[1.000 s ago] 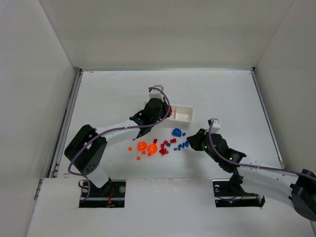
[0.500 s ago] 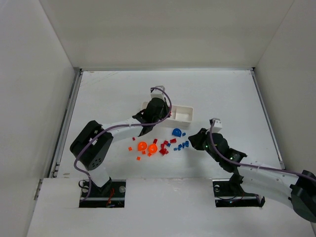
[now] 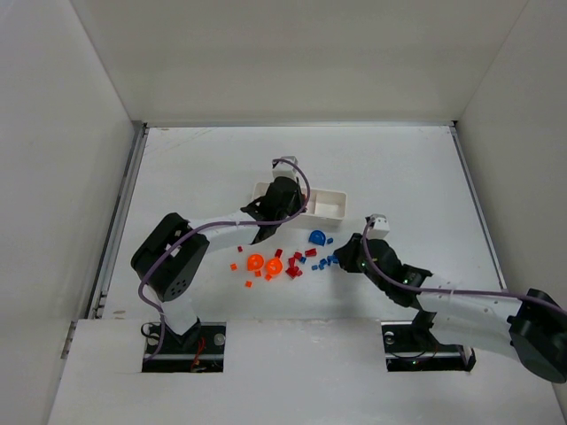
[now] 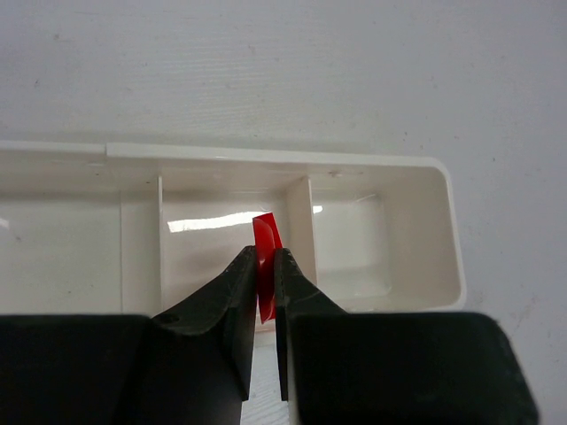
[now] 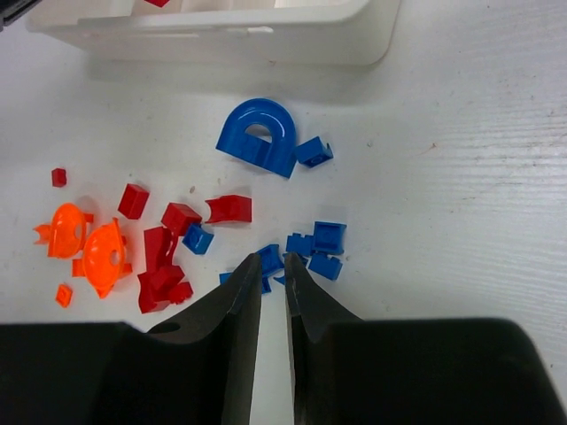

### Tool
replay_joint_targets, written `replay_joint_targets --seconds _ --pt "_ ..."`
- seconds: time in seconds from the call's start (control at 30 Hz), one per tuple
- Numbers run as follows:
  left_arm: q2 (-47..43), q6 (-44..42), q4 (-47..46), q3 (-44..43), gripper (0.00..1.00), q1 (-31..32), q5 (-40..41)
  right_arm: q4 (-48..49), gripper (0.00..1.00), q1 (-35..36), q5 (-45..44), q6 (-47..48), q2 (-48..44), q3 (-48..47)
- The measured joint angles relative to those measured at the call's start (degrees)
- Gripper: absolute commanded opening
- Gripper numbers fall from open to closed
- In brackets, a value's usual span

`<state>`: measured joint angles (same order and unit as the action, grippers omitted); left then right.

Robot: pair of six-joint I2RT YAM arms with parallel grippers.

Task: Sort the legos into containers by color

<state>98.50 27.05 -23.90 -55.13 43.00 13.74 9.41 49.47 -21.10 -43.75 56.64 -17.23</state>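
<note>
One red brick (image 4: 265, 237) clamped in left gripper (image 4: 266, 258), wrist view only; right gripper (image 5: 273, 262) ajar.

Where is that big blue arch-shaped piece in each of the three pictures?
Top external: blue arch at centre, just below the white tray's right end.
Left wrist: not in it.
Right wrist: upper middle, below the tray.
Shared landmark: the white tray, in all three.
</note>
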Motion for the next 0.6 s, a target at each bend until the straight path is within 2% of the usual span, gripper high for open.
replay_joint_targets --seconds 0.03,0.1,0.23,0.33,0.43,0.6 --pt "0.0 0.0 0.02 0.0 0.08 0.0 0.0 0.02 0.24 0.13 -0.09 0.0 0.07 -0.13" --pt "0.02 -0.04 0.02 0.0 0.11 0.0 0.0 0.02 0.32 0.35 -0.11 0.0 0.17 -0.35" --pt "0.02 -0.2 -0.04 0.0 0.29 0.02 0.57 0.0 0.4 0.48 -0.5 0.28 1.86 -1.49" --pt "-0.15 -0.42 -0.39 0.39 0.35 0.09 1.95 0.02 0.43 0.52 -0.55 0.57 4.79 -3.08" --pt "-1.7 -0.57 -0.72 2.49 0.36 0.28 3.45 0.24 0.44 1.09 -0.72 0.96 8.17 -4.72" --pt "-8.09 -0.81 -0.72 8.52 0.35 0.68 5.03 1.62 0.52 3.02 -0.92 1.75 14.05 -7.08"
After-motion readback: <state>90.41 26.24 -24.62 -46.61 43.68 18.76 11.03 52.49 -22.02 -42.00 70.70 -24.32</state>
